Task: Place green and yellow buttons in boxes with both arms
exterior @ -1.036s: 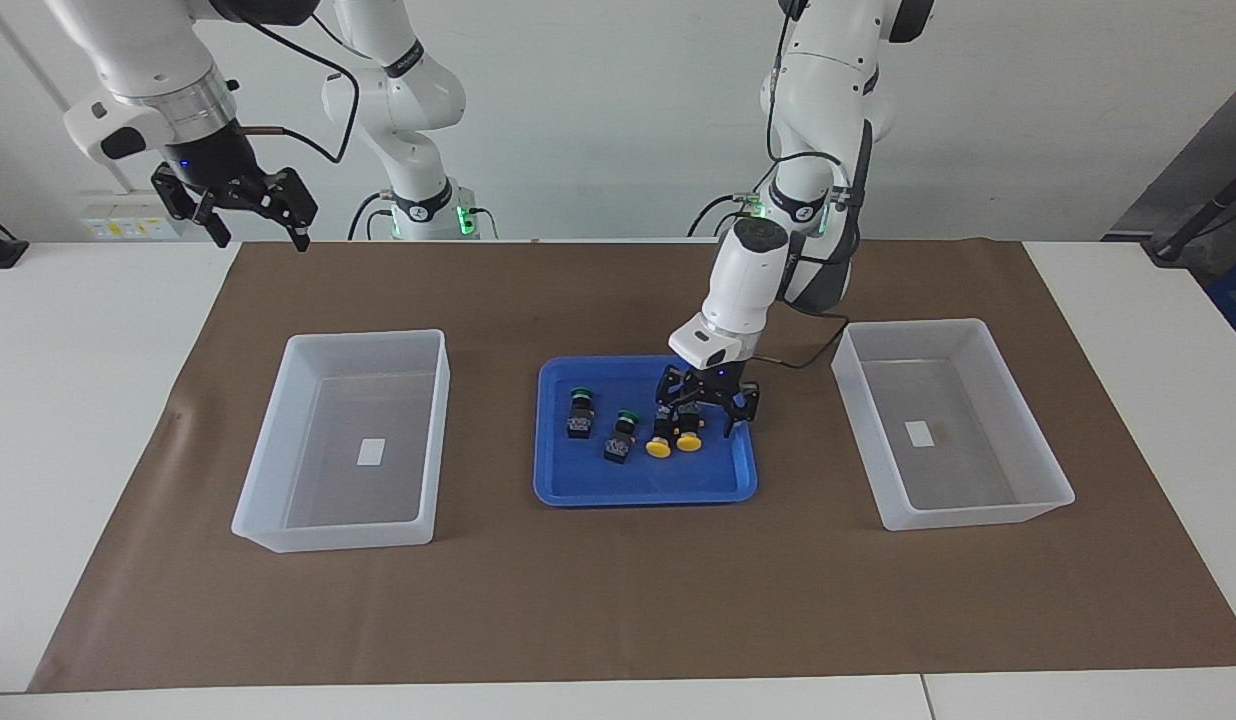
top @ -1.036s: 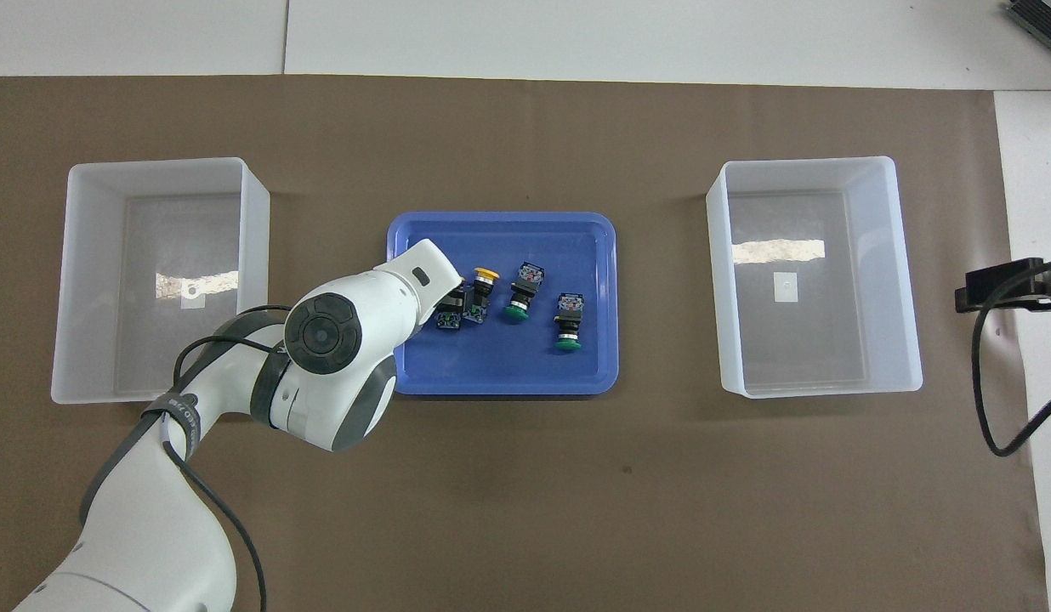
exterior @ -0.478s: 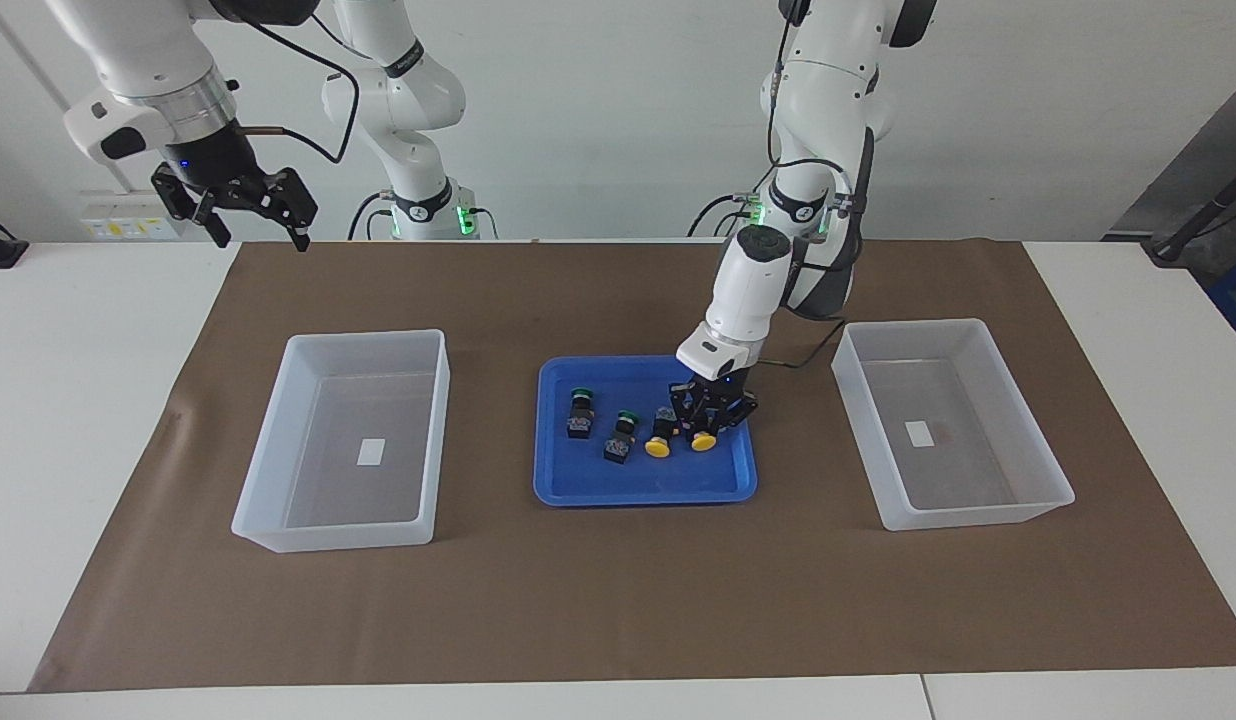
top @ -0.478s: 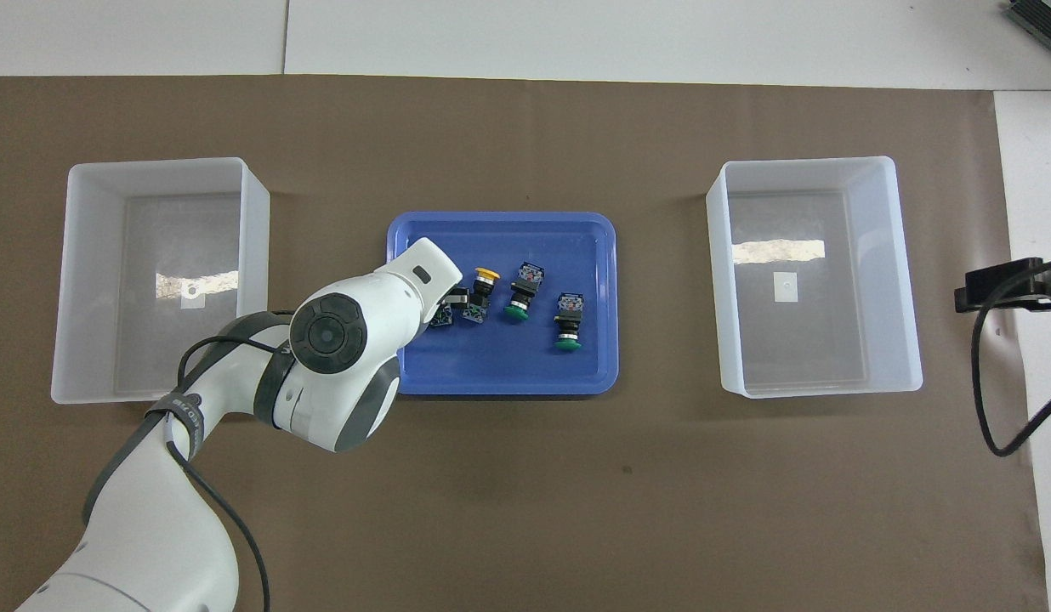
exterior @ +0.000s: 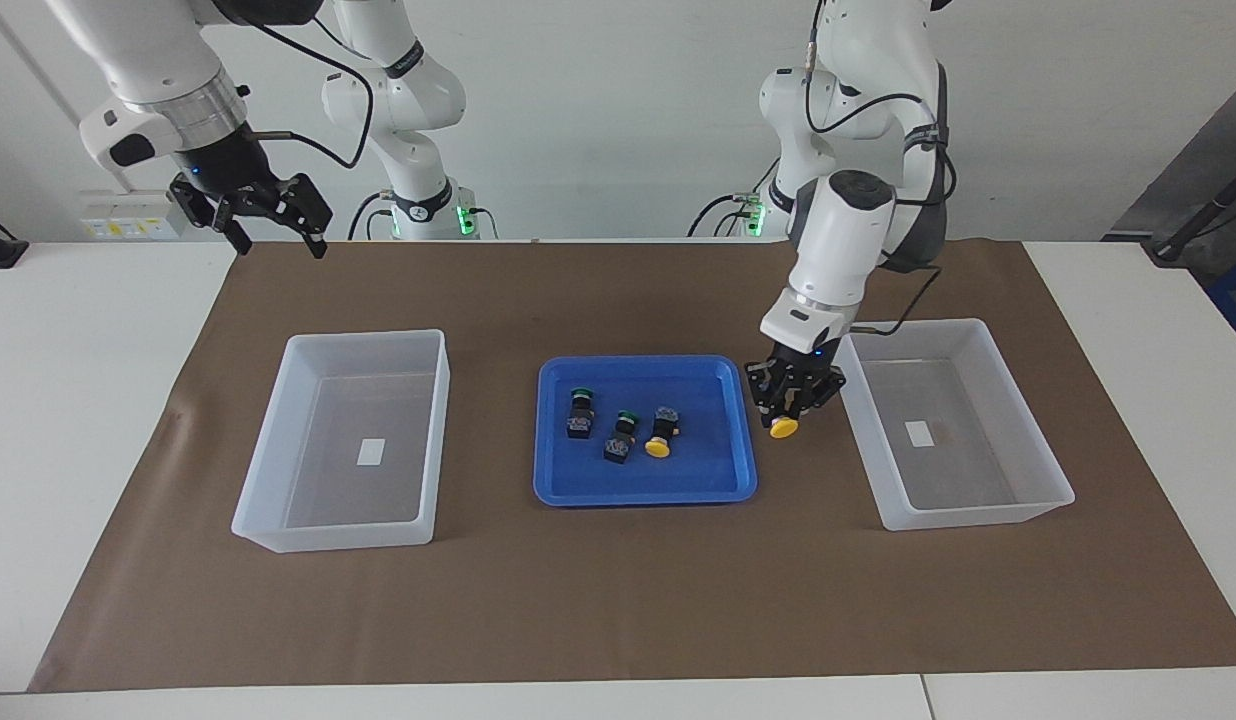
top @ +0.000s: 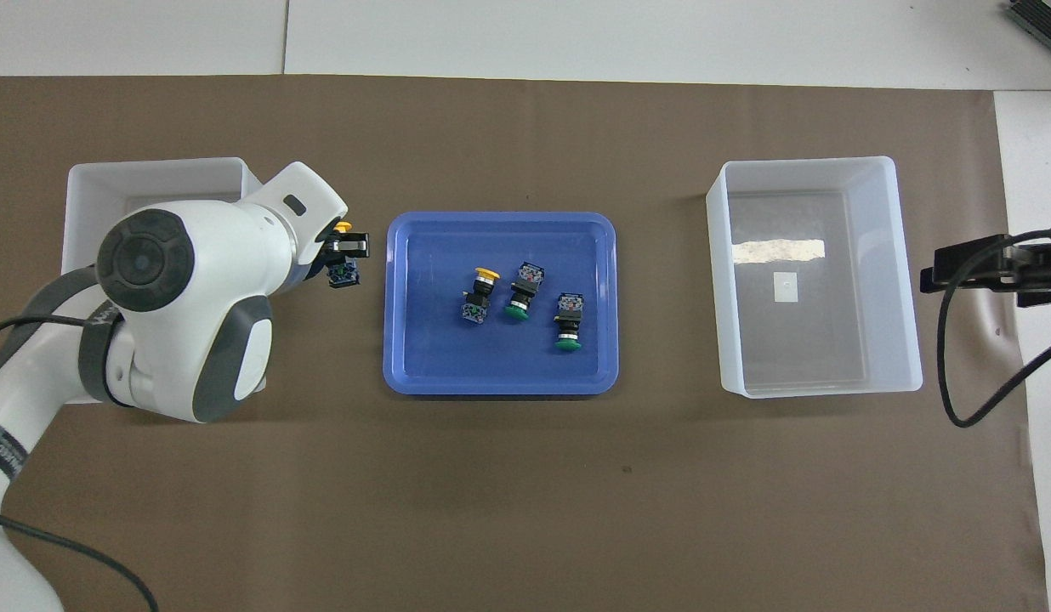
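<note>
My left gripper (exterior: pixel 786 412) is shut on a yellow button (exterior: pixel 783 429), cap pointing sideways, and hangs over the brown mat between the blue tray (exterior: pixel 638 495) and the white box (exterior: pixel 978 515) at the left arm's end. In the overhead view the left gripper (top: pixel 343 253) and its yellow button (top: pixel 343 228) sit just outside the tray's rim (top: pixel 500 387). One yellow button (exterior: pixel 658 446) (top: pixel 483 280) and two green buttons (exterior: pixel 581 410) (exterior: pixel 623 432) lie in the tray. My right gripper (exterior: pixel 270 232) (top: pixel 972 265) waits open and raised over the mat's edge.
A second white box (exterior: pixel 328 535) (top: pixel 815 387) stands at the right arm's end of the table, with a small white label on its floor. The box at the left arm's end (top: pixel 151 168) is partly covered by the left arm in the overhead view.
The left gripper shut on a yellow button in the tray, lifted it out and carried it toward the box at the left arm's end. The right gripper shifted only slightly.
</note>
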